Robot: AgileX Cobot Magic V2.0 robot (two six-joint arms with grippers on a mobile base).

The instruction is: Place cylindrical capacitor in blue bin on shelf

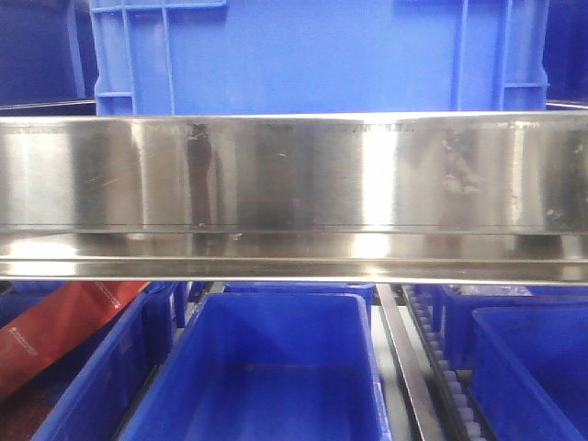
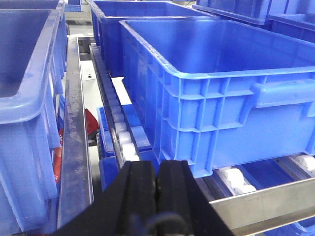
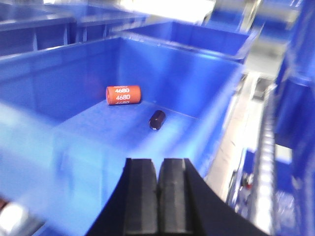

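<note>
In the right wrist view the cylindrical capacitor (image 3: 157,120), a small dark cylinder, lies on its side on the floor of a blue bin (image 3: 59,73), next to an orange cylinder marked 4680 (image 3: 123,95). My right gripper (image 3: 157,164) is shut and empty, just outside the bin's near wall. My left gripper (image 2: 157,169) is shut and empty, in front of a large blue bin (image 2: 216,98) on the shelf's roller track (image 2: 115,123). The front view shows the shelf's steel front rail (image 1: 294,175); neither gripper shows there.
More blue bins stand to either side in both wrist views (image 2: 24,98) (image 3: 206,37). In the front view a large blue crate (image 1: 312,55) sits on the upper tier, blue bins (image 1: 266,367) below, and a red packet (image 1: 64,322) in the lower left bin.
</note>
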